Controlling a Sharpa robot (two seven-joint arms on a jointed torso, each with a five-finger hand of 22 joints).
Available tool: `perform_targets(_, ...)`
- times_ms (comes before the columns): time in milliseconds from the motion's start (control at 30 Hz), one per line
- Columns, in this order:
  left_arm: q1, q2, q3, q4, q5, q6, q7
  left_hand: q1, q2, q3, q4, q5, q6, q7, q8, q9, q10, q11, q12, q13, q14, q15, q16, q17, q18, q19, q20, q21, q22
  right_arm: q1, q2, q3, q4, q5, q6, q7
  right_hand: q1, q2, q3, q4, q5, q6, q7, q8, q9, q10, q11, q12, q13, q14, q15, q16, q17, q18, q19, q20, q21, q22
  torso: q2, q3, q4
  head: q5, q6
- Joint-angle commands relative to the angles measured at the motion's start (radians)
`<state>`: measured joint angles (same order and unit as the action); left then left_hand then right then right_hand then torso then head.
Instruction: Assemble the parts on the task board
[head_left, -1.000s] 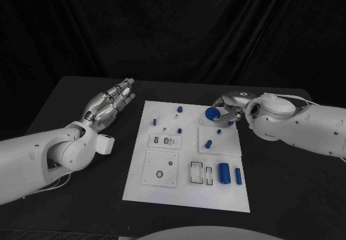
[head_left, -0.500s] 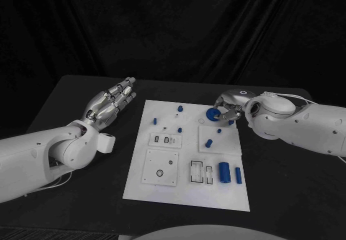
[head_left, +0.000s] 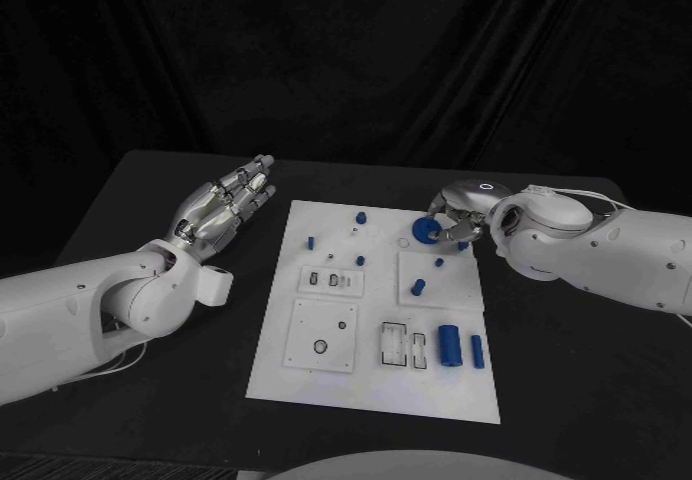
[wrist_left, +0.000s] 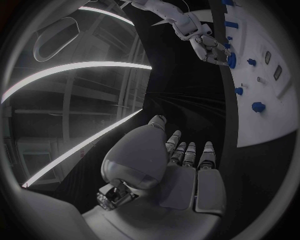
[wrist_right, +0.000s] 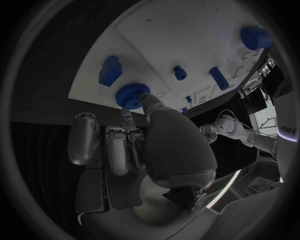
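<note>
The white task board lies in the middle of the black table. My right hand hovers at the board's far right corner and pinches a round blue toothed wheel between thumb and finger; the right wrist view shows the wheel just above the board, next to a blue block. My left hand is held flat with straight, spread fingers over the table beside the board's left edge, holding nothing. The left wrist view shows that hand and, far off, the wheel.
On the board's near right lie a thick blue cylinder and a slim one. Small blue pegs stand farther back. Recessed plates with slots sit on the near half.
</note>
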<state>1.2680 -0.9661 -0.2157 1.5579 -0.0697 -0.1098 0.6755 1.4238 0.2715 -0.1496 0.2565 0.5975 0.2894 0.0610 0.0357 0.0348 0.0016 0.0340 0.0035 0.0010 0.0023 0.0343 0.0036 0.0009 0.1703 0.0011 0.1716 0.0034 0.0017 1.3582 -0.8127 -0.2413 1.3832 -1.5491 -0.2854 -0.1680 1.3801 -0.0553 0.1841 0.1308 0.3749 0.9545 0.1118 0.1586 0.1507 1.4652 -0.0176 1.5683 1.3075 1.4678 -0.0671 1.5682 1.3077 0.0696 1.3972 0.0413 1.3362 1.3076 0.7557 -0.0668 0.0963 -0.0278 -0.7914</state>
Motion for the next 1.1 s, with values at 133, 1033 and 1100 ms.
perform_targets(133,0.001,0.004,0.001,0.000,-0.001,0.020,0.012,0.015,0.000,0.011,-0.003,0.007,-0.003,0.009,0.003,0.001,-0.002,0.007,-0.003,-0.001,-0.002,0.008,-0.004,-0.001,0.011,-0.001,0.007,-0.003,-0.002,-0.009,-0.004,-0.005,0.014,-0.003,-0.045,0.052,-0.013,-0.019,0.022,-0.015,0.111,0.065,-0.049,0.135,0.155,0.106,0.004,0.002,0.263,0.103,-0.005,0.003,0.263,-0.014,0.035,-0.001,0.035,0.119,0.000,-0.0002,0.0010,-0.001,0.006)
perform_targets(1033,-0.001,0.011,0.001,-0.013,-0.001,0.040,0.004,0.018,0.004,0.027,-0.009,0.006,-0.009,0.010,0.001,0.001,-0.002,0.009,-0.003,-0.001,-0.002,0.017,-0.004,-0.001,0.010,-0.001,0.020,-0.003,-0.002,0.023,0.026,-0.004,0.045,-0.003,-0.078,0.058,-0.097,-0.064,0.041,0.081,0.160,0.071,-0.042,0.100,0.159,0.106,0.010,0.002,0.263,0.103,0.001,0.003,0.263,-0.032,0.085,0.004,0.101,0.172,-0.002,-0.0009,0.0013,0.010,0.006)
perform_targets(1100,-0.001,0.011,0.001,-0.013,-0.001,0.040,0.003,0.018,0.004,0.027,-0.009,0.006,-0.009,0.010,0.001,0.001,-0.002,0.009,-0.003,-0.001,-0.002,0.017,-0.004,-0.001,0.010,-0.001,0.020,-0.003,-0.002,0.025,0.035,-0.004,0.044,-0.003,-0.073,0.057,-0.096,-0.064,0.041,0.082,0.159,0.071,-0.042,0.100,0.159,0.106,0.010,0.002,0.263,0.103,0.001,0.003,0.263,-0.032,0.086,0.004,0.102,0.173,-0.002,-0.0005,0.0005,0.010,0.005)
